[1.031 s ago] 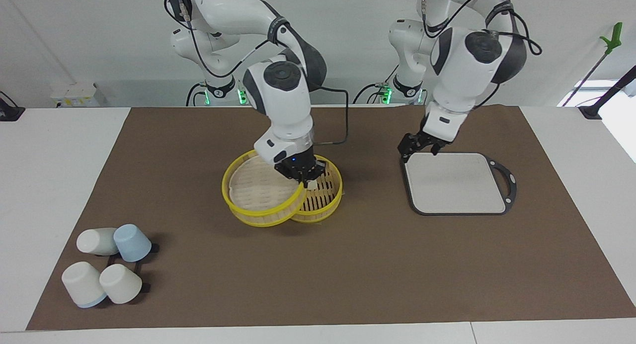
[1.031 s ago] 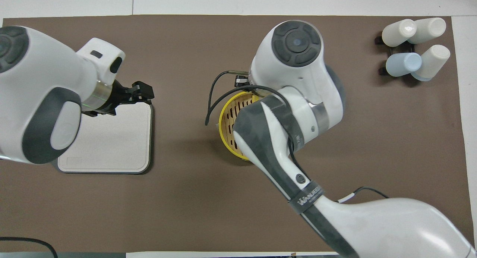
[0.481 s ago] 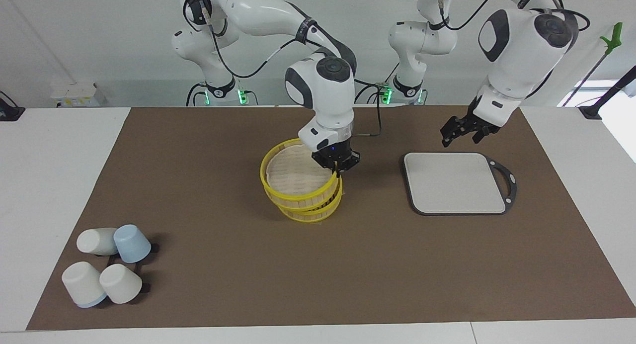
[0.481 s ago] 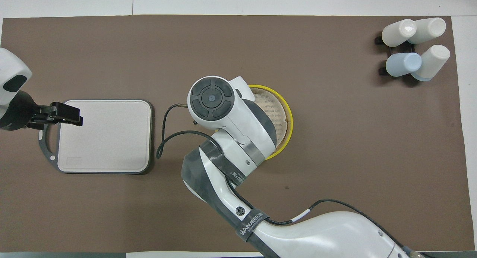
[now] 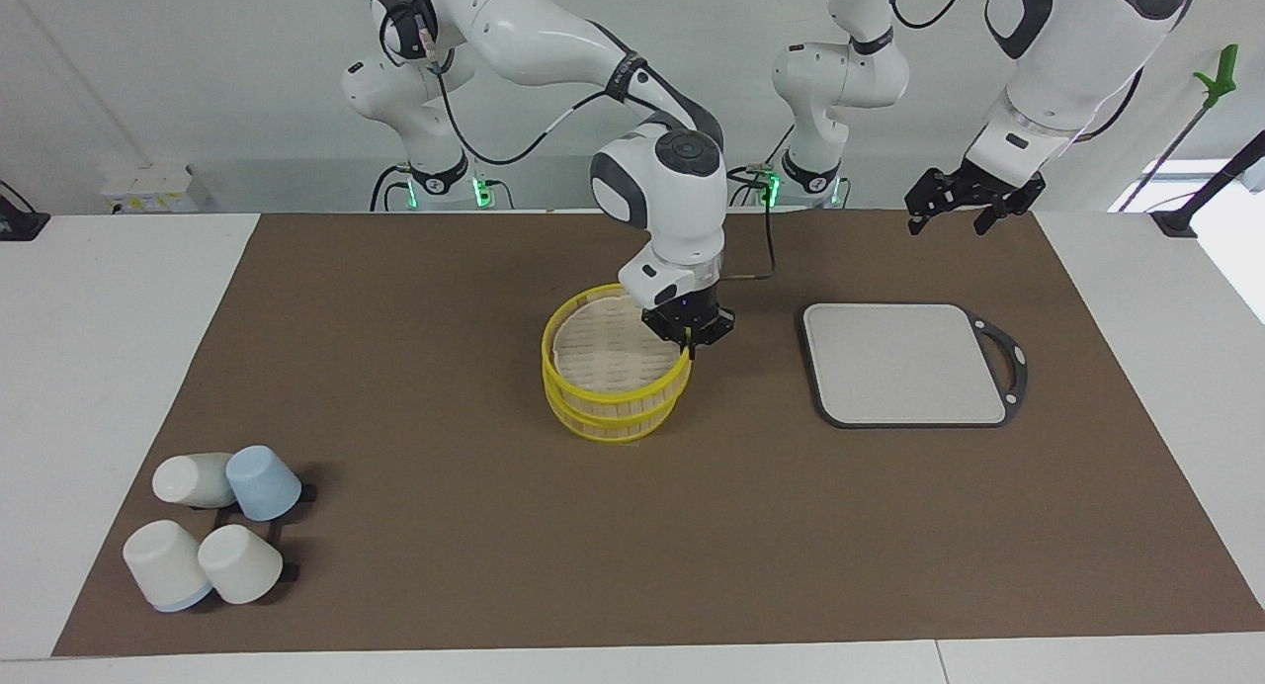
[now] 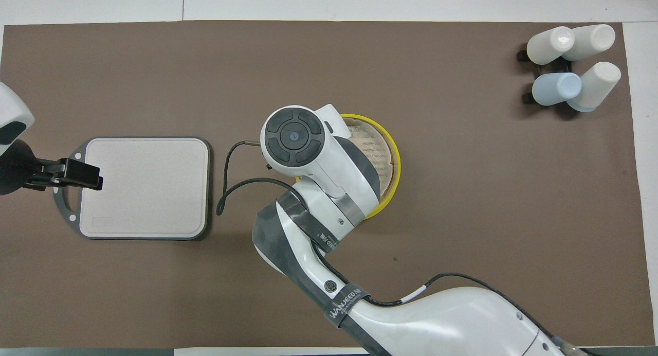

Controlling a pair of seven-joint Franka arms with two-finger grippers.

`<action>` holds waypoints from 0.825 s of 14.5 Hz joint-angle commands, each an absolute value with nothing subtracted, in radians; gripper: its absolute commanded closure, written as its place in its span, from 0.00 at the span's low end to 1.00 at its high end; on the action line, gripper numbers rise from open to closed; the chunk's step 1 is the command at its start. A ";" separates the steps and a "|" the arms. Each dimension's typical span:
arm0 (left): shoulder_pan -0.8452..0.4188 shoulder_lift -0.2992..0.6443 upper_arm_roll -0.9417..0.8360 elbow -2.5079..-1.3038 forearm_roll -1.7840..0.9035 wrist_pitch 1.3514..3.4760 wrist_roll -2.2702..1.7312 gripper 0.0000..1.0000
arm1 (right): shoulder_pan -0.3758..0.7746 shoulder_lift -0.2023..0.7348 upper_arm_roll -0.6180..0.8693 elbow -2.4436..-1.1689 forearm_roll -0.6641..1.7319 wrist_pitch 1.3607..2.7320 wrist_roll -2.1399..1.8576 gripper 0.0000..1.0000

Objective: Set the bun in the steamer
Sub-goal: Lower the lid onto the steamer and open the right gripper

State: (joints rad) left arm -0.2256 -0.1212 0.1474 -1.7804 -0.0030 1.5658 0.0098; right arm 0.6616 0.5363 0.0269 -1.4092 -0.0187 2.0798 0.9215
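The right gripper (image 5: 689, 346) crowds the steamer (image 5: 613, 387) rim (its arm overhangs the basket).

**Steamer mid-mat, board and cups at the ends**

Steamer (image 5: 615, 378) sits mid-mat (image 5: 494, 565), its tiers stacked. Board (image 5: 904, 363) lies beside it toward the left arm's end. Four cups (image 5: 212, 526) cluster at the right arm's end, farther from the robots. Right gripper (image 5: 689, 346) at the steamer's rim; left gripper (image 5: 957, 210) up over the mat's edge near the board.

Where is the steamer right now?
The steamer sits mid-mat beside the board, toward the right arm's end from it, with the shut right gripper at its rim.
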 commanded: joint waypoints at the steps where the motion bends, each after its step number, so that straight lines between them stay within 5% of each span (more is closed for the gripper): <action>1: -0.222 -0.123 0.149 -1.802 0.023 1.612 0.048 0.00 | 0.660 0.529 0.026 -1.454 -0.034 2.115 0.923 1.00; 12: -0.255 -0.100 0.209 -1.769 0.023 1.612 0.038 0.00 | 0.657 0.511 0.026 -1.508 -0.028 2.120 0.911 1.00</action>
State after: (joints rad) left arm -0.2382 -0.0898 0.1934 -1.7673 0.0032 1.6182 0.0403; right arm 0.6613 0.5310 0.0255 -1.4495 -0.0223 2.0872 0.9212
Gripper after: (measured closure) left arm 0.000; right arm 0.921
